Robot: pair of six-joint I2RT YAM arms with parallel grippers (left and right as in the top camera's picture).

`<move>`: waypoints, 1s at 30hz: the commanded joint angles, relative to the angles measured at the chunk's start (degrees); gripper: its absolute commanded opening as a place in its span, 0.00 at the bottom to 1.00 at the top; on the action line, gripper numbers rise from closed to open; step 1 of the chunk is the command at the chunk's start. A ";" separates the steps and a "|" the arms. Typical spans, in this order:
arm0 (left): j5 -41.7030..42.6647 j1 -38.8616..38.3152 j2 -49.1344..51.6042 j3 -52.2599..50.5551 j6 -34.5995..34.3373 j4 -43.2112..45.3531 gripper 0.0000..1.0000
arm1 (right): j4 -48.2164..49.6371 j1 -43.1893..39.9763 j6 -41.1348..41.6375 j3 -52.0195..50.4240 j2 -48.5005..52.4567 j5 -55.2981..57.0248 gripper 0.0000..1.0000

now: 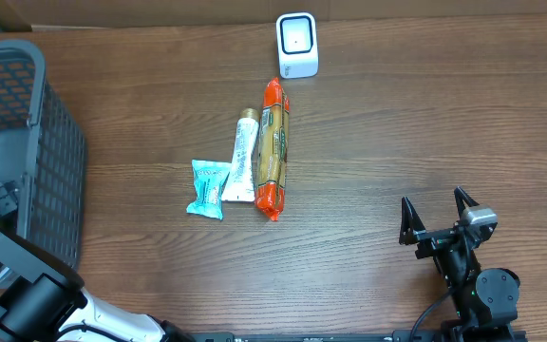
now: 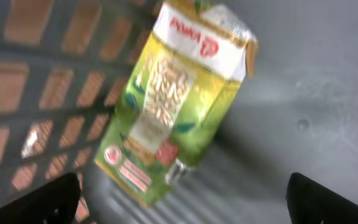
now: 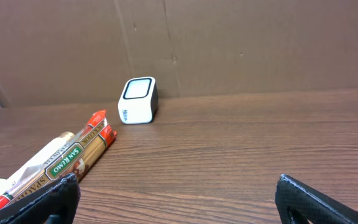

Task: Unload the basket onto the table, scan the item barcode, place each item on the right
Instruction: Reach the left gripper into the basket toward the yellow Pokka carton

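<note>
While the left end effector [image 2: 188, 202] hangs wide open and empty, the carton [image 2: 179, 93] lies just beyond it in the basket [image 1: 55, 161]; the open right end effector [image 1: 433, 204] sits near, right of the spaghetti [image 1: 273, 147].

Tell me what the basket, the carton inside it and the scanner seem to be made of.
Basket: likely moulded plastic, matte dark grey, with a regular lattice wall. Carton: probably coated paperboard, printed and slightly glossy, with a folded, creased top. Scanner: apparently smooth white plastic with a dark-rimmed window.
</note>
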 commanded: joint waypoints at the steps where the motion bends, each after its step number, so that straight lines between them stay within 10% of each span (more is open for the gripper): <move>1: 0.07 -0.22 2.91 -0.20 6.75 2.36 0.95 | 0.26 -0.22 0.17 -0.63 -0.52 0.39 1.00; 30: -0.28 0.85 14.47 -0.20 10.80 12.28 0.81 | 0.24 -0.22 0.17 -0.63 -0.52 0.39 1.00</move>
